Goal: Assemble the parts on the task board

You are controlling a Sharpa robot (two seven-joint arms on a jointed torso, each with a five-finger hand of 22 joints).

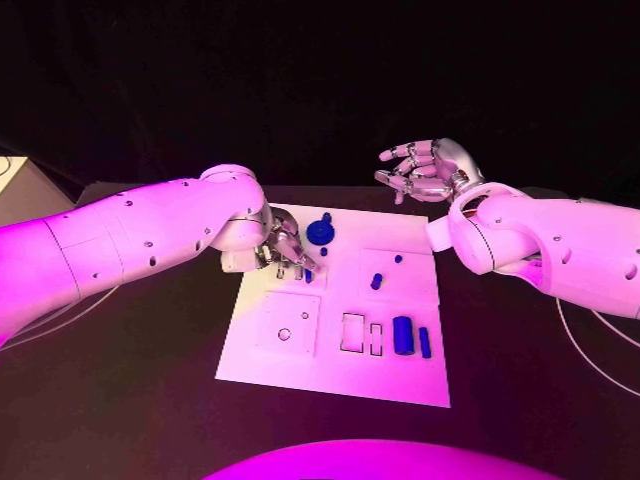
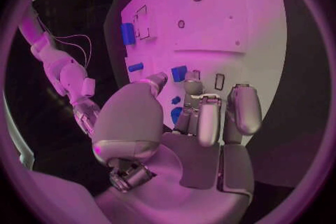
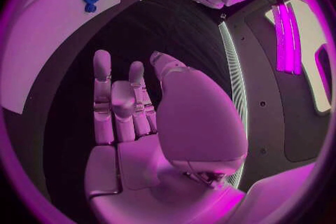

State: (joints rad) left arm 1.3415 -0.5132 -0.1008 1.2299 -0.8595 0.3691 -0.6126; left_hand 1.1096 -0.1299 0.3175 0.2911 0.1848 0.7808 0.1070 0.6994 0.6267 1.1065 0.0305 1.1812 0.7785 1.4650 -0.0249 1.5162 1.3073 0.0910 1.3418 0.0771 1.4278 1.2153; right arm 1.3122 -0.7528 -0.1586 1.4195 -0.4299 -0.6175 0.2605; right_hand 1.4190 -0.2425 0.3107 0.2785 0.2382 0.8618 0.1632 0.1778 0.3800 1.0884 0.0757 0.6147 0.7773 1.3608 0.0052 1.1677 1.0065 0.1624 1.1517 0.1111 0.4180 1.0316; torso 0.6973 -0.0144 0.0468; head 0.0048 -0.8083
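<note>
One task board (image 1: 335, 375), several blue parts (image 1: 402, 333)

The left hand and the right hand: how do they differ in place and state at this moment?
The left hand is low over the white board, its fingers pointing down at a small blue part; the right hand is raised beyond the board's far edge, over the black table. The left hand's fingers reach towards the parts; the right hand's fingers are apart and hold nothing. Both are silver, on white arms.

Robotics lab, as suggested by black table (image 1: 147, 400) w/ white task board (image 1: 335, 370) laid out for testing, dark backdrop, cables (image 1: 609, 340) trailed across tabletop.
</note>
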